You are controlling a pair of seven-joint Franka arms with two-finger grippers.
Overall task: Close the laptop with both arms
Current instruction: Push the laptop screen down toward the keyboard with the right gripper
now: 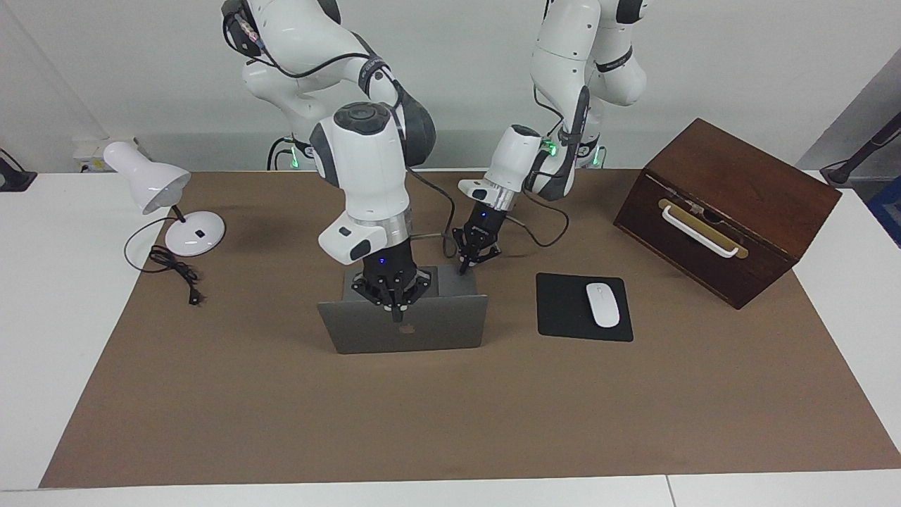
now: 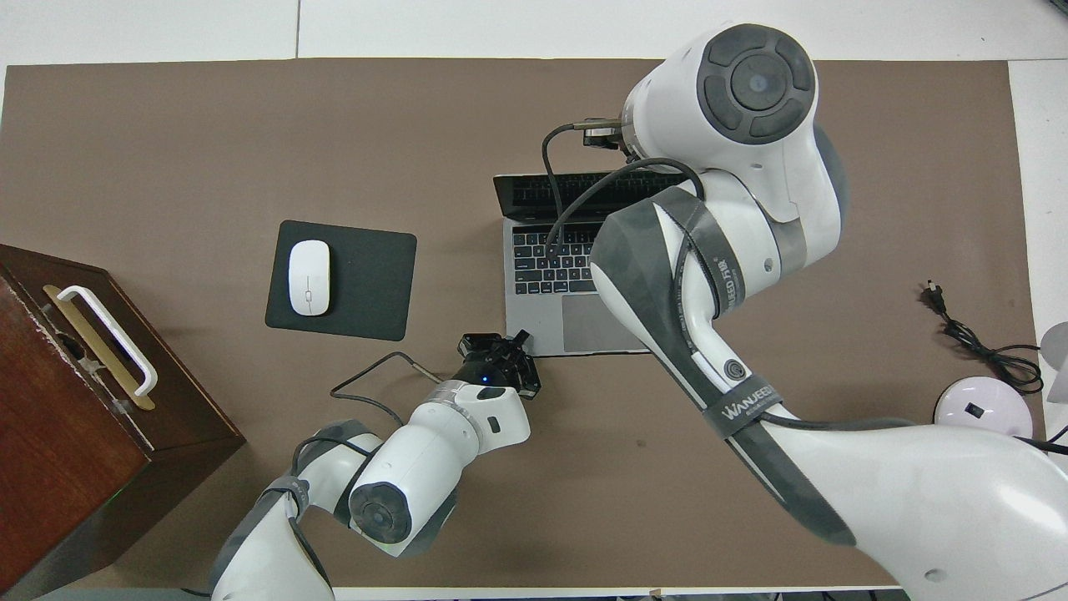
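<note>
Brown matting (image 1: 281, 422) covers a white table (image 1: 42, 296) set against a pale wall. Toward the right arm's end stands a white desk lamp (image 1: 165, 204), its black cord (image 1: 172, 271) coiled on the mat beside it. Toward the left arm's end sits a dark wooden box (image 1: 728, 211) with a white handle, turned at an angle, and between the box and the laptop lies a black mouse pad (image 1: 563, 310) carrying a white mouse (image 1: 602, 304). Nothing lies against the laptop apart from the grippers.

Near the middle of the mat is the laptop (image 1: 422, 327), open, its lid upright or nearly so with the logo facing away from the robots and the keyboard toward them. Its long axis runs across the table from one arm's end to the other, square to the mat's edges.

The right gripper (image 1: 394, 303) is at the lid's top edge near its middle, reaching down from above; its fingers are closed. The left gripper (image 1: 470, 262) points down at the base's corner nearest the robots on the mouse pad's side, its fingers close together, with nothing seen between them.
</note>
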